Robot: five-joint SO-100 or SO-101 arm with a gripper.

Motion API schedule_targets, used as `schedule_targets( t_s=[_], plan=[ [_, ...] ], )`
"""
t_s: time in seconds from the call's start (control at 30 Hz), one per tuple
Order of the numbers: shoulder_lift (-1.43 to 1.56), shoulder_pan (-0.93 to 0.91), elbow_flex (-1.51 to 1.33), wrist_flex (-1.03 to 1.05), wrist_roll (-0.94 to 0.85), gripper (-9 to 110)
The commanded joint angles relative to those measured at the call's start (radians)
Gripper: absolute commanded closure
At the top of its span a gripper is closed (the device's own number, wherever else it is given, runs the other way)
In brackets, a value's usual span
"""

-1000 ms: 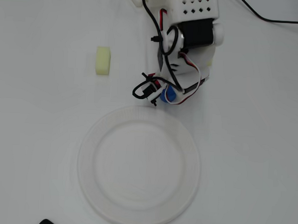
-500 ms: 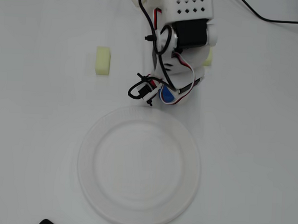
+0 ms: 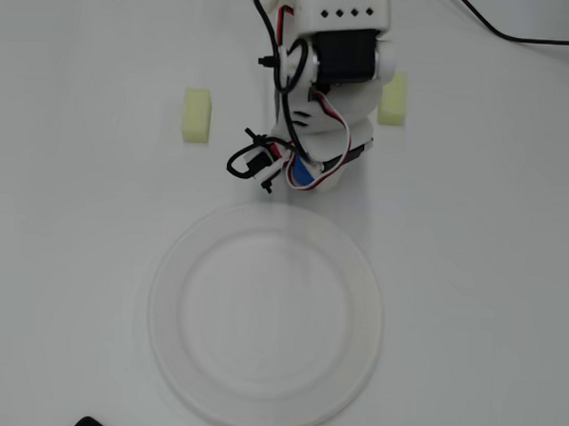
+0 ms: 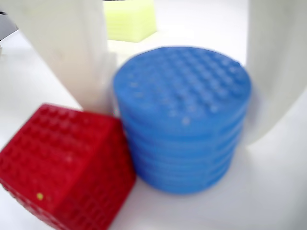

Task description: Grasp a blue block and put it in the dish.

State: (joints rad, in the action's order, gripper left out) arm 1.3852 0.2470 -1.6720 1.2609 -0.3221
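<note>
Overhead view, going left to right: a pale yellow block (image 3: 197,115) lies alone on the white worktop (image 3: 63,259), then comes the arm, reaching down from the top edge with its wiring looped over the wrist, and a second yellow block (image 3: 394,98) sits just beside its right flank. Only a sliver of the blue block (image 3: 302,175) shows under the cables, just above the far rim of the dish (image 3: 260,417), which fills the lower middle and holds nothing.

The wrist view, left to right, shows a red cube (image 4: 64,167) touching the blue block's (image 4: 184,117) lower left side, then the block itself standing upright on the worktop between the two white fingers (image 4: 67,52) of the hand (image 4: 184,100). The fingers bracket the block closely on both sides, but whether they press it or leave a hair of gap I cannot tell.

The step in hand looks like securing the grasp. To do it well, the hand should close squarely on the round sides without catching the red cube, then lift straight up before swinging toward the dish, so the cube is not dragged along.
</note>
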Motion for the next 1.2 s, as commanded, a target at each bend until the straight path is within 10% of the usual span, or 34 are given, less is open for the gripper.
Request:
schedule_targets(
  t_s=[0.0,0.47,0.63,0.93,1.17],
  plan=[
    [0.221,-0.012,0.009,0.008,-0.021,101],
    [-0.327,-0.149,0.973,0.04,0.057,101],
    [-0.894,-0.164,1.847,0.416,0.069,101],
    [-0.923,-0.158,1.844,0.555,0.101,101],
    [-0.931,-0.164,1.844,0.614,0.132,65]
  ],
)
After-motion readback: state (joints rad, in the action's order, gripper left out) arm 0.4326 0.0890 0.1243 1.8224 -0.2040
